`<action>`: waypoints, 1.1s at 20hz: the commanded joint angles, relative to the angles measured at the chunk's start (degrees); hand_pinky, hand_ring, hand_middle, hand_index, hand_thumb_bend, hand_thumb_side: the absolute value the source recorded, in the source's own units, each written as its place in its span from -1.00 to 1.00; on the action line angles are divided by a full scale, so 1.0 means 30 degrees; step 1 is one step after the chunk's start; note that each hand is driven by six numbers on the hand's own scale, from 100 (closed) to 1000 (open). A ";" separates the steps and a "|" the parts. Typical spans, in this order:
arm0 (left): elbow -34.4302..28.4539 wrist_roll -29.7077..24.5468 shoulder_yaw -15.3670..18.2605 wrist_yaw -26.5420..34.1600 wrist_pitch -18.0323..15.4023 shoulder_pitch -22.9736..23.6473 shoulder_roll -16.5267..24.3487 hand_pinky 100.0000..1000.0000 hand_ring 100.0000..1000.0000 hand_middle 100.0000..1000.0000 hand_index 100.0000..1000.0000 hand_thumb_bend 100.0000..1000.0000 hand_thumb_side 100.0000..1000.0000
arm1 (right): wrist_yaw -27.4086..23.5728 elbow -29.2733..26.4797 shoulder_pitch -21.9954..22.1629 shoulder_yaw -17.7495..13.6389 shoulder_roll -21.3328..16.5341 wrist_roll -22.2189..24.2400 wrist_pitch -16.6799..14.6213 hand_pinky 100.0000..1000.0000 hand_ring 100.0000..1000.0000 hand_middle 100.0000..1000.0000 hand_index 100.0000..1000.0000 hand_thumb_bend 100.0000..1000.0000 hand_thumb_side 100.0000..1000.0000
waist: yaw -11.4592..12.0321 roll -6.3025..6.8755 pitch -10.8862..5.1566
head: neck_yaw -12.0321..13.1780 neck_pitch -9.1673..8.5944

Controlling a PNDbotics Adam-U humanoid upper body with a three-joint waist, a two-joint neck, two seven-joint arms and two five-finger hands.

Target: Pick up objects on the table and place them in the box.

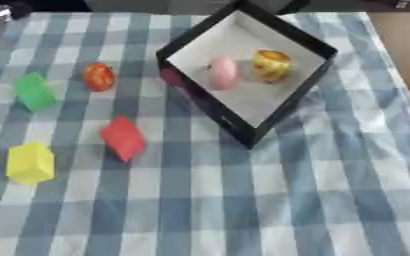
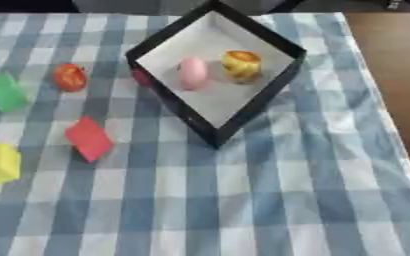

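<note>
Hands unseen; pink object [image 1: 222, 72] in box [image 1: 210, 111].

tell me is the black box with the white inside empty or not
Not empty: the black box with the white inside holds a pink egg-shaped thing and a yellow rounded thing.

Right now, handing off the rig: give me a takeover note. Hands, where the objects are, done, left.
Hands: neither shows in either eye view.
Box: black walls, white inside, set cornerwise at the far middle of the checked cloth.
Done: pink egg-shaped piece and yellow round piece lie inside the box.
Left, all on the cloth left of the box: orange-red round piece, green block, red block, yellow block. A dark red reflection shows on the box's left outer wall.
</note>
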 commanded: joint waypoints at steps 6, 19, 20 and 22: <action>-0.0958 -0.2708 -0.0808 -0.0712 0.0547 -0.0057 0.1448 0.69 0.72 0.70 0.85 0.22 0.08 | 0.0285 -0.0537 0.0180 -0.0179 -0.0569 0.0028 0.0365 0.82 0.50 0.54 0.49 -1.00 0.52 | 0.0079 0.0210 -0.0261 | -0.0039 -0.0248; 0.1460 -0.6721 -0.0520 -0.4370 0.2950 -0.1362 0.0051 0.68 0.66 0.61 0.74 0.30 -0.18 | 0.0455 -0.0314 0.0326 -0.0036 -0.0232 0.0191 0.0610 0.82 0.49 0.51 0.47 -1.00 0.57 | -0.0029 0.0258 -0.0218 | 0.0551 -0.0227; 0.1819 -0.7056 -0.0558 -0.4704 0.2947 -0.1575 -0.0176 0.68 0.66 0.61 0.74 0.30 -0.18 | 0.0458 -0.0303 0.0316 -0.0022 -0.0184 0.0209 0.0628 0.82 0.49 0.51 0.47 -1.00 0.58 | -0.0044 0.0248 -0.0210 | 0.0598 -0.0230; 0.2447 -0.7610 -0.0556 -0.5339 0.2953 -0.1950 -0.0608 0.67 0.66 0.60 0.73 0.31 -0.21 | 0.0461 -0.0280 0.0312 -0.0012 -0.0112 0.0231 0.0658 0.82 0.48 0.51 0.47 -1.00 0.58 | -0.0067 0.0237 -0.0188 | 0.0682 -0.0225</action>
